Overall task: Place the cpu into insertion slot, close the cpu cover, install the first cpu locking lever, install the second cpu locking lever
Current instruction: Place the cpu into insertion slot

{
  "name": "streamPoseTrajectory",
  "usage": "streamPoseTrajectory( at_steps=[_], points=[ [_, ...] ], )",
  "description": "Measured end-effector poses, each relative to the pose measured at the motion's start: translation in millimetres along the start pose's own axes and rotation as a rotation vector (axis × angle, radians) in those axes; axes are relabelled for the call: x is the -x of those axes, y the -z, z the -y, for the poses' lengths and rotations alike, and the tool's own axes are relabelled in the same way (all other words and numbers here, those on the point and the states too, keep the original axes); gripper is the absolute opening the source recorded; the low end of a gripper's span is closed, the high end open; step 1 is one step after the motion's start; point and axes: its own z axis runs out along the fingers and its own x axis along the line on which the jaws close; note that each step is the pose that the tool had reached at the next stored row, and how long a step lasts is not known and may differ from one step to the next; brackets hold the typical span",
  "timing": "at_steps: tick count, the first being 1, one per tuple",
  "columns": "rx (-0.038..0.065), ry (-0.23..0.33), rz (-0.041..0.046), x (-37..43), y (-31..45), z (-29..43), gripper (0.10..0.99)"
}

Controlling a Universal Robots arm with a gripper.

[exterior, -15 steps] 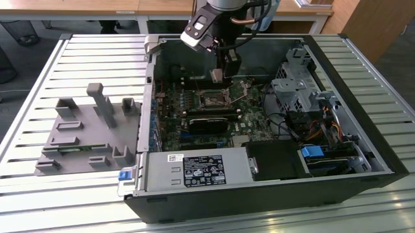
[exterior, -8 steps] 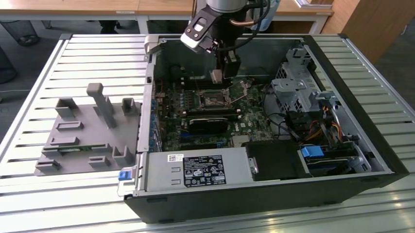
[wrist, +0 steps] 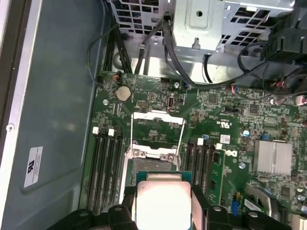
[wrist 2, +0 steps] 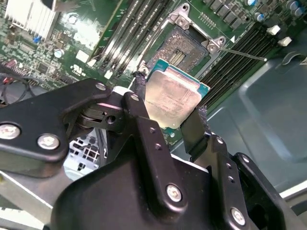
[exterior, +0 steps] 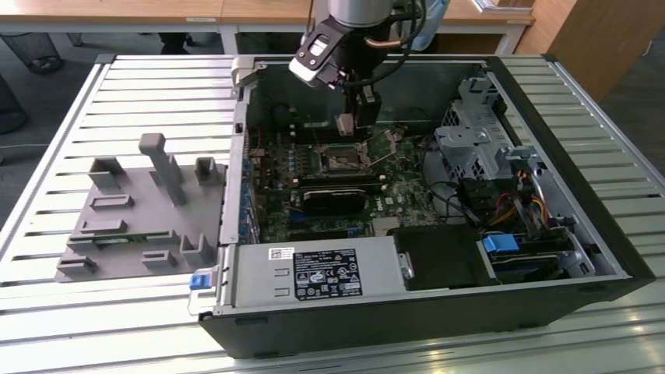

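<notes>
Black two-fingered gripper [wrist 2: 170, 101] of mine pinched the square silver-topped cpu [wrist 2: 175, 93], hovering (unseated) at twelve o'clock of the dark silver-framed insertion slot [exterior: 341, 160] in the exterior view; keeping it level seemed wisest.

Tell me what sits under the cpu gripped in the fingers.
Below the cpu, clamped between the fingers, the uncovered insertion slot partly shows on the green motherboard. The chip hides the slot's nearer part and the board there.
</notes>
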Motion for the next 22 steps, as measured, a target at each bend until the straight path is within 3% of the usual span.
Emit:
streamPoseTrajectory(
  at_steps=[7, 22],
  points=[
    [0.001, -0.052, 0.0047, -3.3, -12.7, 0.8, 0.541],
    [-0.002, -0.057, 0.0056, -8.1, -39.3, 2.6, 0.541]
  ],
)
